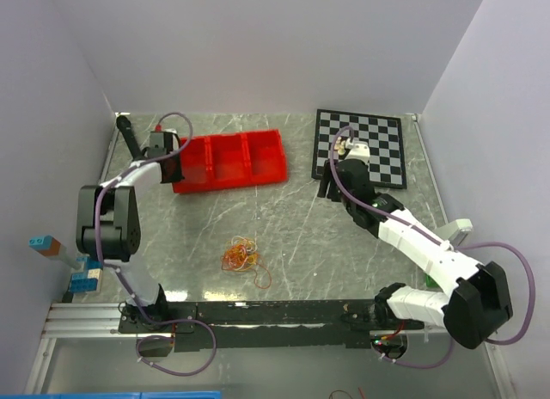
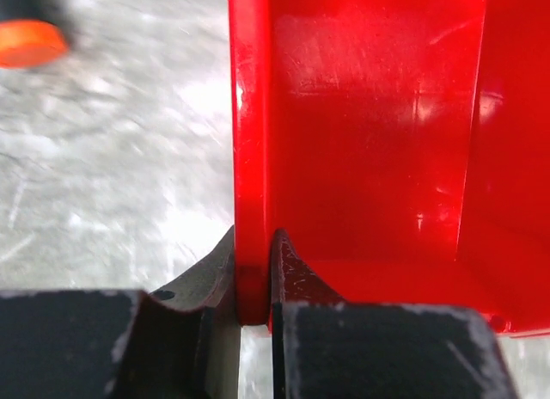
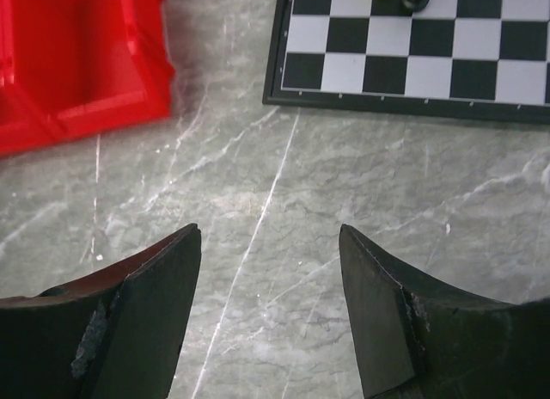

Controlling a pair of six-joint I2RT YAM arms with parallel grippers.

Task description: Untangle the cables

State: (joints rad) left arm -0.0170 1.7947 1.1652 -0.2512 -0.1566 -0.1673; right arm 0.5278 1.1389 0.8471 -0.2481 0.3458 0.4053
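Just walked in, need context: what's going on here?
The left gripper is clamped on a side wall of the red tray, toward the far left of the table. The right gripper hangs open over bare tabletop just short of the chessboard, holding nothing. The cables lie in a loopy clump nearer the arm bases. Neither gripper touches them, so the untangling is not yet under way.

- Cables (image 1: 242, 255): orange, red and yellow strands.
- Tray (image 1: 228, 161): glossy red.
- Chessboard (image 1: 359, 147): black and white checks, black border.
- Desk (image 1: 301, 236): grey marble pattern, white veins.
- Fingers (image 3: 146, 322): black.
- Arms (image 1: 425, 247): white links, black joints.
- Blocks (image 1: 83, 279): blue, light blue, brown.
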